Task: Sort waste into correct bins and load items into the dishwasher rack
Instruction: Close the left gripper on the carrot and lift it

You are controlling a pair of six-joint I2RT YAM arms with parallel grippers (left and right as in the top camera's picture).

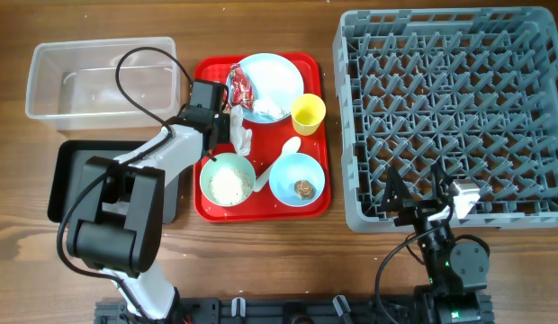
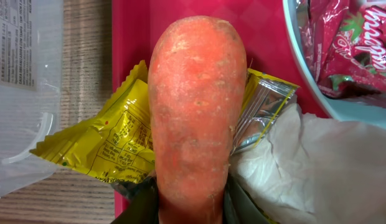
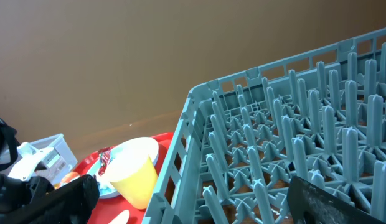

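Observation:
My left gripper (image 1: 220, 126) (image 2: 193, 214) is partly open around the narrower end of the orange carrot (image 2: 196, 106), over the left part of the red tray (image 1: 261, 211). Under the carrot lie a yellow wrapper (image 2: 106, 146) and a crumpled white tissue (image 2: 305, 168) (image 1: 241, 137). The light-blue plate (image 1: 283, 70) holds a red wrapper (image 1: 240, 87) (image 2: 342, 43) and another tissue (image 1: 265, 109). The pale green bowl (image 1: 205, 175) holds white rice (image 1: 228, 184). The light-blue bowl (image 1: 286, 175) holds a brown lump (image 1: 303, 188). A white spoon (image 1: 281, 160) and the yellow cup (image 1: 308, 112) (image 3: 134, 171) stand on the tray. My right gripper (image 1: 423, 202) (image 3: 193, 205) is open and empty at the grey rack's (image 1: 450, 108) front edge.
The clear tub (image 1: 31, 90) stands at the back left, its corner in the left wrist view (image 2: 25, 93). The black tray (image 1: 67, 175) lies in front of it, partly under my left arm. The rack (image 3: 274, 155) fills the right side.

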